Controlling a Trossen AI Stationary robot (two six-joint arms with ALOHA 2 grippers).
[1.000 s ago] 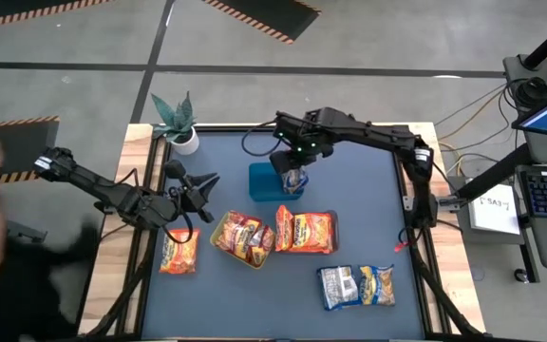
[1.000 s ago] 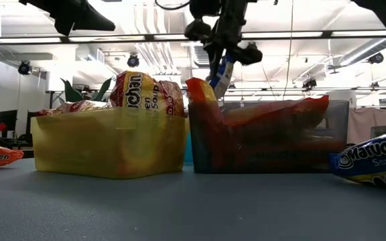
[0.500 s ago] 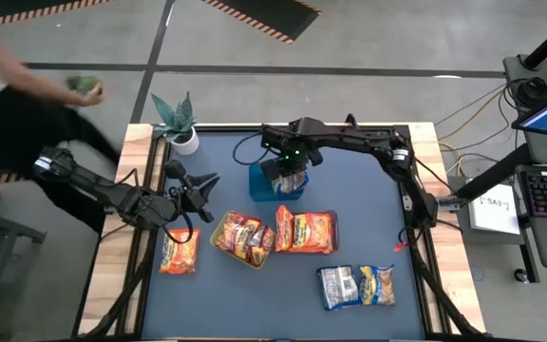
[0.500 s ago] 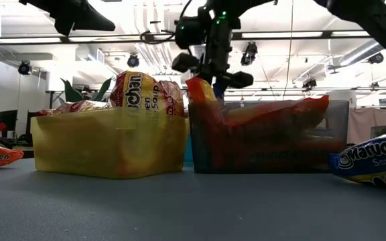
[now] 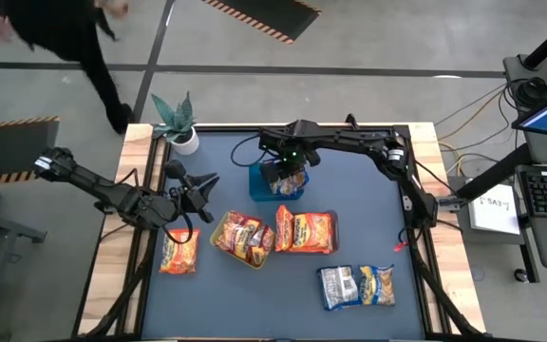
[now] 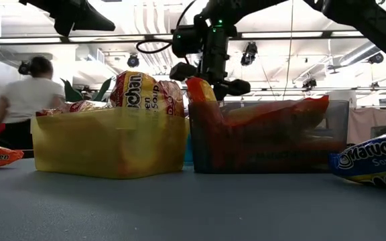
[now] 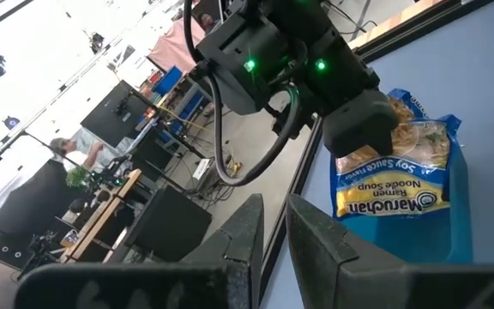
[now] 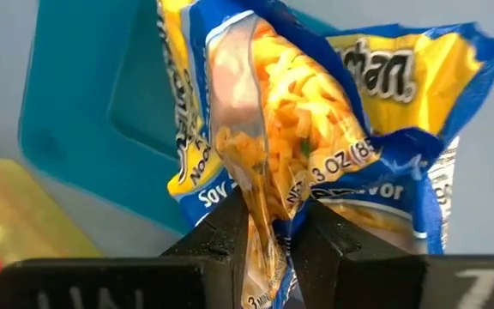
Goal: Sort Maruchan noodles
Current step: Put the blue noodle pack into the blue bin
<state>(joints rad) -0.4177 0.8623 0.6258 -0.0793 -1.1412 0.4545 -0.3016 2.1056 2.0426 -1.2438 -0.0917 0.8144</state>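
My right gripper [image 5: 288, 174] [image 8: 273, 225] hangs over the blue tray [image 5: 264, 182] at the table's far middle, shut on a blue-and-yellow Maruchan packet [image 7: 399, 172] [image 8: 316, 146]. The yellow-green tray [image 5: 218, 239] [image 6: 109, 144] holds red-orange packets [image 5: 243, 234]. The black tray [image 6: 267, 137] holds orange packets [image 5: 304, 231]. One orange packet [image 5: 179, 251] lies flat on the table by the left edge. Two blue-and-yellow packets [image 5: 356, 285] lie flat near the right front. My left gripper [image 5: 198, 188] [image 7: 274, 225] waits above the table's left side, shut and holding nothing. My right gripper pinches the blue-and-yellow packet between its two fingers at a raised crease of the clear wrapper [image 8: 260, 202] near one end. The fingers [image 8: 225, 232] come from above, pointing down. The packet's lettered end [image 7: 384, 206] lies on the blue tray.
A potted plant [image 5: 177, 122] stands at the far left corner. A person [image 6: 29, 100] moves about beyond the table's left side. Bare tabletop [image 5: 254, 299] shows along the near edge and at the far right [image 5: 359, 180].
My right gripper has moved toward the table's left and down over the blue tray, still shut on the packet. The packet, which hung clear above the trays, has come down onto the blue tray. A person has walked along behind the table's left side.
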